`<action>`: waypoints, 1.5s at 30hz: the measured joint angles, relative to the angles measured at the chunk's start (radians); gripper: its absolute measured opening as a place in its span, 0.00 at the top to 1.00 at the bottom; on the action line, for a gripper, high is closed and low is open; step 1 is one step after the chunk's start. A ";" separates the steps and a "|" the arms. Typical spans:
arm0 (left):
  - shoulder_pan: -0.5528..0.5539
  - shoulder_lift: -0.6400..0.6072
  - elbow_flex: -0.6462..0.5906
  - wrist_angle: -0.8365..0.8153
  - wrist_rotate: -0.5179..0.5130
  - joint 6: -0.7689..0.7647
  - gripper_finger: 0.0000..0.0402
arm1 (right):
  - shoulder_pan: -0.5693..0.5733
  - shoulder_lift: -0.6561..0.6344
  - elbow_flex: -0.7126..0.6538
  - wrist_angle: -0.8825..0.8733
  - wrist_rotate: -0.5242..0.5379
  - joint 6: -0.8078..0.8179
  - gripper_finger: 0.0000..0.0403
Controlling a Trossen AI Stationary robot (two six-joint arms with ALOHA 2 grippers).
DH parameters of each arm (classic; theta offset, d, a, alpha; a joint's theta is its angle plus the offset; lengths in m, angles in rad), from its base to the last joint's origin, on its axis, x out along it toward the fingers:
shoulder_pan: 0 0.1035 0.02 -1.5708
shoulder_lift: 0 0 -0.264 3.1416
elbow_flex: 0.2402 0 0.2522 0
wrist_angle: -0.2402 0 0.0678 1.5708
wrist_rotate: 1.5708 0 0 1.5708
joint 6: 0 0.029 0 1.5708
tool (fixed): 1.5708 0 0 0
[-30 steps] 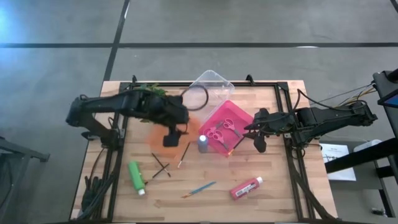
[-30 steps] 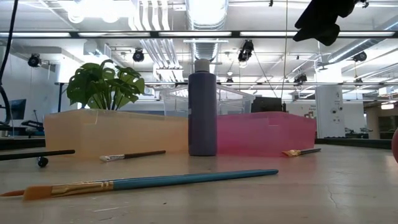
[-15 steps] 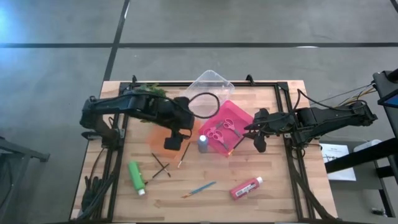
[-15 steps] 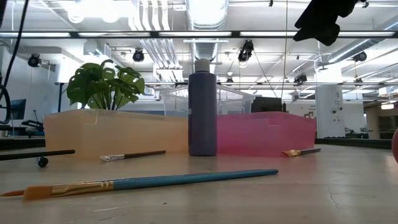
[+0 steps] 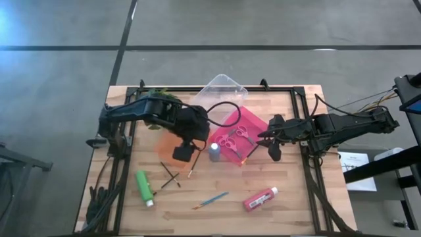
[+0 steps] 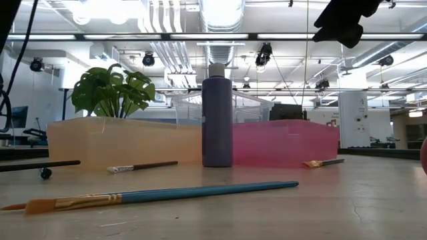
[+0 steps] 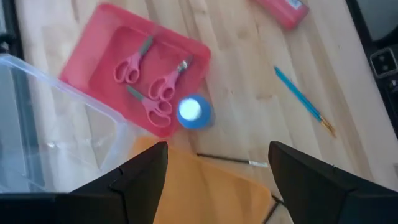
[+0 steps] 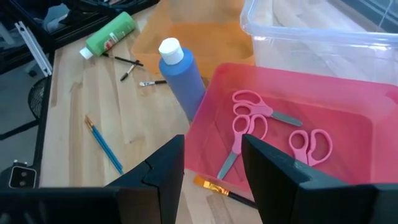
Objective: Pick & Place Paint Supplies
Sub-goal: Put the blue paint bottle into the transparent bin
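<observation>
The blue-purple paint bottle [image 5: 214, 152] stands upright on its base on the table, beside the pink tray [image 5: 253, 125]. My left gripper [image 5: 185, 153] hovers open over the orange tray [image 5: 164, 143], just left of that bottle [image 7: 193, 111]. My right gripper [image 5: 275, 149] hangs open above the table, right of the pink tray [image 8: 348, 118], where pink-handled scissors [image 8: 249, 127] lie. The green bottle [image 5: 144, 187], red bottle [image 5: 260, 198], blue-handled brush [image 5: 210, 200] and dark thin brushes [image 5: 170, 176] lie flat on the wood.
A clear plastic tray [image 5: 223, 91] and a leafy plant [image 6: 110, 90] sit at the far side. One more brush [image 8: 217, 188] lies by the pink tray's near corner. Bare wood lies between the green bottle and the red one, around the blue brush [image 6: 167, 195].
My left arm has turned its gripper a little, keeping it at about the same spot near the blue-purple bottle. The bottle, trays and brushes lie as before.
</observation>
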 joint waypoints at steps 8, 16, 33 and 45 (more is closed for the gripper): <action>0.015 0.052 0.002 0.038 -0.001 0.017 0.29 | 0.000 0.000 -0.006 0.019 0.004 -0.008 0.61; 0.037 0.174 0.001 0.072 -0.004 0.128 0.29 | 0.000 0.000 -0.009 0.021 0.004 -0.003 0.61; 0.045 0.268 -0.083 0.084 -0.026 0.194 0.41 | 0.002 0.000 -0.031 0.029 -0.001 0.018 0.61; 0.051 0.265 -0.151 0.153 -0.026 0.169 0.48 | 0.002 0.000 -0.030 0.034 -0.003 0.007 0.61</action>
